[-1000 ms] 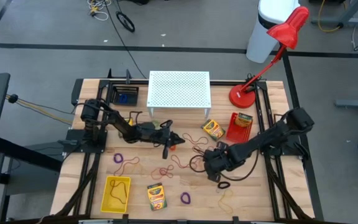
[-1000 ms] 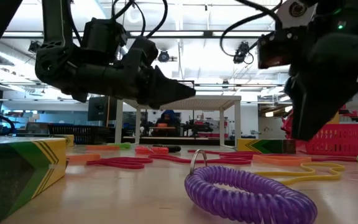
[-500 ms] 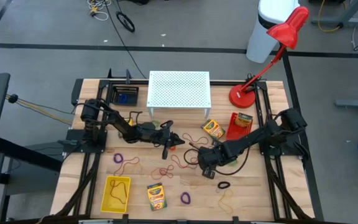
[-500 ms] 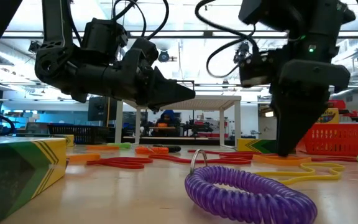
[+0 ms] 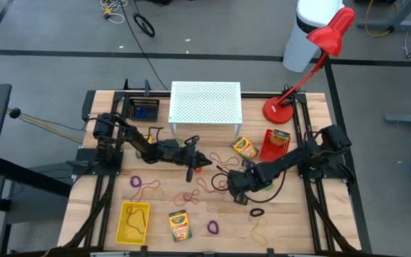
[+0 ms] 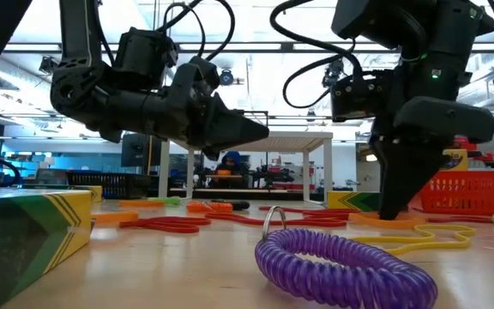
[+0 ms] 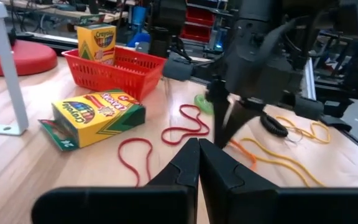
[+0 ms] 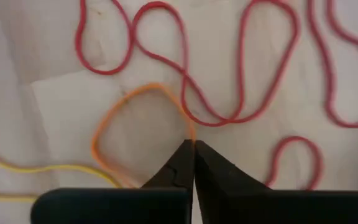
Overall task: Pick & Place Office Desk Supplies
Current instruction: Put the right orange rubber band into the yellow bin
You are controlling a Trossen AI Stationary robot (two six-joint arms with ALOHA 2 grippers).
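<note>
Orange elastic loop flat on the wooden surface, pinched at one edge by the right end effector, fingers pressed together with the band's corner caught at the tips. Same end effector tipped down near the surface's middle in the high view, loop itself too small to make out there. Red rubber bands curling just beyond the tips, a yellow band cut off at the frame edge.

Left end effector hovering left of centre, fingers closed on nothing visible; seen from its wrist, tips meeting with no gap.

Purple coiled loop nearest the low camera, blocking part of the surface behind. Crayon box lying beside the red basket, a second box standing in it. Another crayon box near the front edge, beside a yellow tray. White perforated stand and red lamp at the far side.
</note>
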